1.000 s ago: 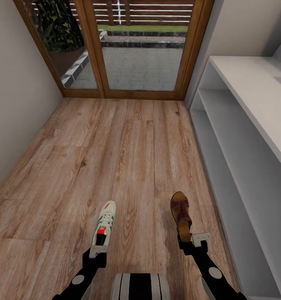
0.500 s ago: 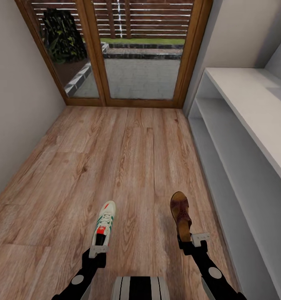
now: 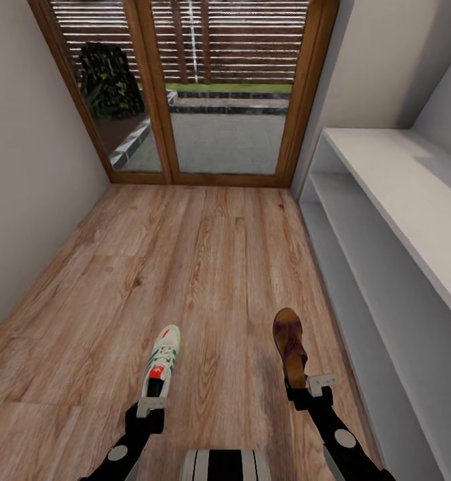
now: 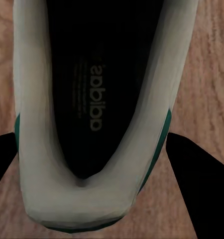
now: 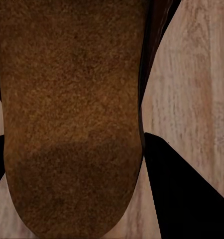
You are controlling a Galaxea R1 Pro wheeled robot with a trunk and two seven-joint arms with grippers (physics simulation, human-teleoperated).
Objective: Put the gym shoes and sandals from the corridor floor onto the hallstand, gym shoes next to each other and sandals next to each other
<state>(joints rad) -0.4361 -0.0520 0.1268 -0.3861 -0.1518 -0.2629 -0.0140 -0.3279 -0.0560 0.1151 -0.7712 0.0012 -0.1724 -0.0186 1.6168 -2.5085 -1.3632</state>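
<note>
While jaws clamp gym shoe [image 3: 161,361] and sandal [image 3: 290,346], bare corridor floor [image 3: 205,267] ahead, hallstand [image 3: 385,220] edging right.

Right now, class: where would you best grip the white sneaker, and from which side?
Grip the sneaker at its heel collar, coming from behind along its length. The left end effector does so: the rim is narrow and firm, and the toe points away.

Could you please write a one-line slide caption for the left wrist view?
White gym shoe with green trim held heel-first between dark fingers over wood floor.

Black arms with grey round joint caps, black fingers [image 3: 152,403], striped trunk
</note>
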